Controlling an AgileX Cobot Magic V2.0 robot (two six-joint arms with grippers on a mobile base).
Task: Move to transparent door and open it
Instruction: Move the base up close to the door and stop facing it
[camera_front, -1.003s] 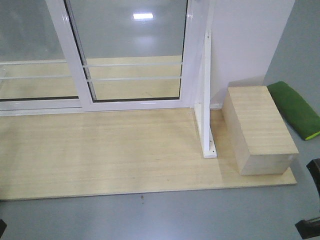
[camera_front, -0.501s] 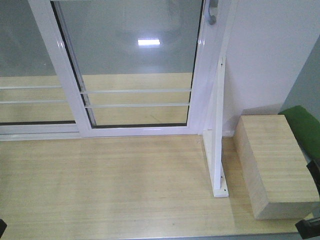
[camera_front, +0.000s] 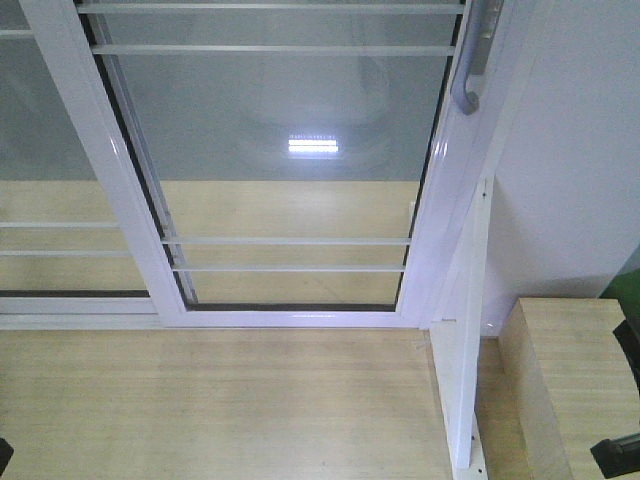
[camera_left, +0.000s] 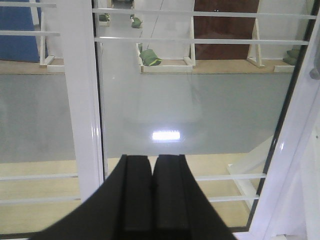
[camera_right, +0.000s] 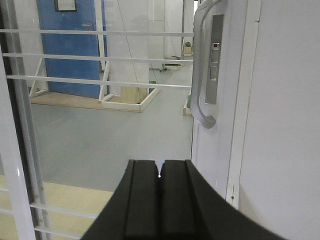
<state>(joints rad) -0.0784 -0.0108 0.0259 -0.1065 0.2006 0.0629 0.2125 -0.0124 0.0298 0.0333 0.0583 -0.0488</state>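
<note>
plainly, the door (camera_front: 300, 150) fills the front view, straight ahead and close, with its handle (camera_front: 478, 55) on the right stile, up at the top right of that view and just ahead-right of the right gripper (camera_right: 160, 162). it looks like a big sheet of glass in a stiff white frame, so i judge it heavy, slow to start and rigid once rolling. the glass is smooth and breakable and gives nothing to hold, and the thin bars across it look too weak to pull on. the curved grey handle is the place to take hold. it stands off the stile, with room behind for a finger to hook, though its finish looks slick. a push or pull should go sideways along the track, away from the white wall.

counting down by size: two glass panels, the door and a plain panel (camera_front: 40, 130) on its left with no handle; one wood floor (camera_front: 200, 400); one wooden box (camera_front: 575, 380) at lower right; one white brace (camera_front: 465, 400) beside it; four bars across the door in the front view, in two pairs; one handle; two grippers. the left gripper (camera_left: 152, 157) faces the glass near the door's left stile. both have their fingers pressed together on nothing.
</note>
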